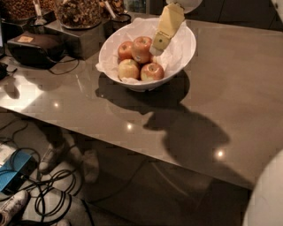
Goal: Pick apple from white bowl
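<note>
The end effector (158, 43), cut off above, sits at three o'clock of the apple (142, 49) inside the white bowl (191, 46). I cannot tell its grip. Glossy grey tabletop (234, 88).

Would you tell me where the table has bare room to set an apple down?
Bare table right of the bowl, and the front strip before it. Crowded back left: black case, jars. The gripper hangs above the bowl beside the apple.

1. My gripper (158, 44) hangs above the white bowl (106, 52), just right of the apple (142, 48).
2. Smaller apples (152, 71) crowd its left and near sides.
3. I see open table (239, 75) right; jars (77, 11) far left.
</note>
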You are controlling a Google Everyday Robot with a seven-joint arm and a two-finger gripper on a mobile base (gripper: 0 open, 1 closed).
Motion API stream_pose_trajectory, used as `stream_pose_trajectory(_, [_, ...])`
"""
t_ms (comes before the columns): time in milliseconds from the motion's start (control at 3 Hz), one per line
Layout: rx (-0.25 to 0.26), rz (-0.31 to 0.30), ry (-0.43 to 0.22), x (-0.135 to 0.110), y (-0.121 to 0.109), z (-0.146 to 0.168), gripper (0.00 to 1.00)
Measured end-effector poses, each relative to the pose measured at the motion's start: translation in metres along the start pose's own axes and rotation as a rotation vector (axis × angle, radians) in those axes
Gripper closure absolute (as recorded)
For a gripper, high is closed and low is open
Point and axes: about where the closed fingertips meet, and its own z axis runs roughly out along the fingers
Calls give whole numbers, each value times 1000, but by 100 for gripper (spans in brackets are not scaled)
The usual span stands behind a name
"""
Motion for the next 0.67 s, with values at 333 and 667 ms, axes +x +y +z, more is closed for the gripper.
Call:
stream_pose_trajectory(333, [-31,20,-25,-11,-11,18,0])
stream_pose_trajectory(667, [-54,36,-36,-18,-20,31,5])
